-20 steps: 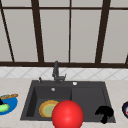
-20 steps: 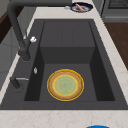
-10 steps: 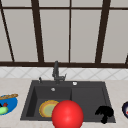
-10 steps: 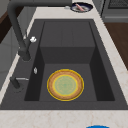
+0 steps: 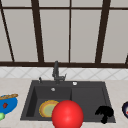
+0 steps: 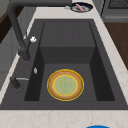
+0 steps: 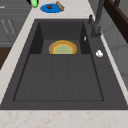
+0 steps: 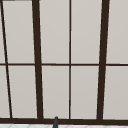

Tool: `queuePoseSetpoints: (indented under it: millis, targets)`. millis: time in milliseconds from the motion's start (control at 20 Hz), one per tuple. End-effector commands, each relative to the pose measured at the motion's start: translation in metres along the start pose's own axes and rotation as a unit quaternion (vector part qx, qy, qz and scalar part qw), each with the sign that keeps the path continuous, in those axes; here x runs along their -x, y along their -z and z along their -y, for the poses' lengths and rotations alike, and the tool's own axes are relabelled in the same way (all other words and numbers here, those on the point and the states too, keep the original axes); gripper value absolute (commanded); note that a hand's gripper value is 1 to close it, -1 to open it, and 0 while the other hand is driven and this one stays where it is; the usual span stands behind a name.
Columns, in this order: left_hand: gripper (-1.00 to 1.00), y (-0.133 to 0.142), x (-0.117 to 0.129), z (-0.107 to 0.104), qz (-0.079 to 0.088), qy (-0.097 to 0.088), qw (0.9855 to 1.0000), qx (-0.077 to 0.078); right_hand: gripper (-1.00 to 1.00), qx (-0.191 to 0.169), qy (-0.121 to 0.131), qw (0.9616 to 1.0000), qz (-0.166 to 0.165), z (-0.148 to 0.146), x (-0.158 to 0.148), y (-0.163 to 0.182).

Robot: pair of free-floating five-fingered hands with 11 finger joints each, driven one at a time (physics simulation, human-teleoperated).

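Right hand [image 5: 104,113], front view: black, hanging over the sink's [image 5: 110,100] front right corner, above the drainboard side; fingers look curled downward w/ nothing in them, touching nothing. Nearest thing is the drainboard below it. Red ball [image 5: 67,114] sits large at the sink's front edge, middle, overlapping the lower right of the yellow-rimmed plate [image 5: 47,108], which lies flat in the left basin. Faucet [image 5: 56,72] stands at the back edge, centre. Blue plate [image 5: 7,105] w/ food on the worktop's left edge, a green item [image 5: 1,116] just in front of it. Dark bowl [image 5: 125,109] at the worktop's right edge, near the hand but apart.

Left side view: plate [image 6: 65,84] flat on the basin floor, near end; faucet [image 6: 17,32] along the left rim; dark bowl [image 6: 80,7] on the worktop at the far end.

Right side view: plate [image 7: 62,47] in the far basin, drainboard closer; blue plate [image 7: 52,7] on the far worktop, green item [image 7: 34,3] beside it; faucet [image 7: 96,22] at the right rim.

Upper view: window [image 8: 70,60] w/ dark bars, faucet tip [image 8: 55,122] at the bottom edge.
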Motion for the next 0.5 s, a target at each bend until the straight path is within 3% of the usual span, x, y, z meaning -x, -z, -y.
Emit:
queuePoseSetpoints:
  millis: [0, 350, 450]
  targets:
    - [1.0, -0.006, -0.028, 0.01, 0.003, 0.007, 1.0, 0.001, 0.0, 0.0, 0.0, 1.0, 0.0, 0.0, 0.0, 0.0]
    - [1.0, 0.007, -0.007, 0.034, 0.007, 0.022, 0.9997, -0.003, 0.0, 0.0, 0.0, 1.0, 0.0, 0.0, 0.0, 0.0]
    - [1.0, 0.005, 0.003, 0.039, 0.025, 0.021, 0.9995, -0.002, 0.0, 0.0, 0.0, 1.0, 0.0, 0.0, 0.0, 0.0]
